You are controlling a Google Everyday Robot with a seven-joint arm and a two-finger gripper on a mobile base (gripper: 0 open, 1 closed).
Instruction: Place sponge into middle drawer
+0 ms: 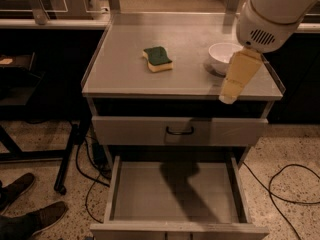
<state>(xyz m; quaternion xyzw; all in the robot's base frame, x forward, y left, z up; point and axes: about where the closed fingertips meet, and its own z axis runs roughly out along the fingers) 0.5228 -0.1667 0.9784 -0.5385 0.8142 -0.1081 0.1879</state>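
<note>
The robot's gripper (228,98) hangs tip-down over the front right edge of a grey cabinet's top (120,74), slung beneath the arm's white housing (272,16). Its two cream fingers (239,74) are wide open, one hiding the other, with no gap showing between them from here. They hold nothing.

One sponge (158,59) lies on the cabinet top, left of centre and well apart from the gripper. It sits flat, dark green scrub layer upward, with the yellow foam showing along its near edge. Its long axis runs diagonally, from back left to front right.

One white bowl (222,58) stands upright on the right of the top. The gripper crosses in front of its right side.

Two drawers can be counted below. The upper one is closed, and its front carries a dark loop handle (180,131). Under it the middle drawer (135,194) is pulled fully out, its flat grey bottom bare but for the arm's shadow.

Two dark shoes (35,218) rest on the speckled floor at lower left, and black cables (292,194) trail on both sides of the cabinet.
</note>
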